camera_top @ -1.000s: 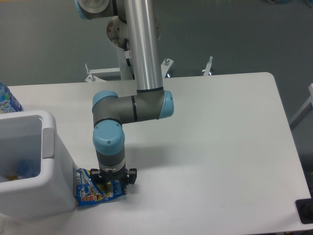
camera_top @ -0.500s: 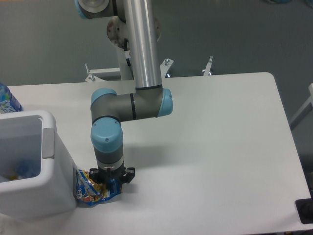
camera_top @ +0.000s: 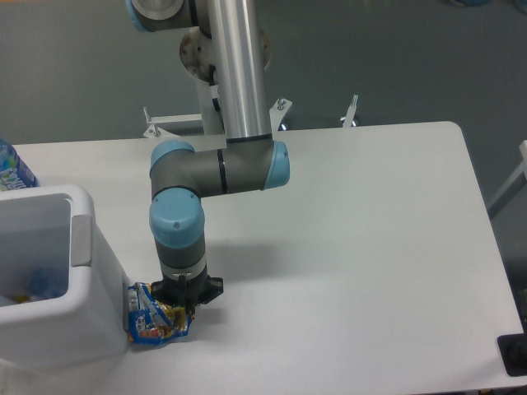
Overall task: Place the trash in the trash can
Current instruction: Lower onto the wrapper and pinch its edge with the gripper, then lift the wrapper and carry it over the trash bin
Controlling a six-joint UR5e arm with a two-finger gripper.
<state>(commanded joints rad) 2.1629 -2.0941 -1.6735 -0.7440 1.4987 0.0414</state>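
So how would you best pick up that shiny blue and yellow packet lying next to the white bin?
Probably from straight above, pinching the crumpled right end of the snack packet. It lies flat on the table with its left edge against the trash can, so side approaches are blocked or too low. The raised creases give the jaws something to close on. The gripper sits over that end; its jaws are hidden.

Gripper (camera_top: 183,306) was down on the packet (camera_top: 154,322), fingers hidden by the wrist. Packet lay crumpled on the table (camera_top: 370,247), touching the bin (camera_top: 82,329) wall. Bottle (camera_top: 12,169) stood behind the bin.
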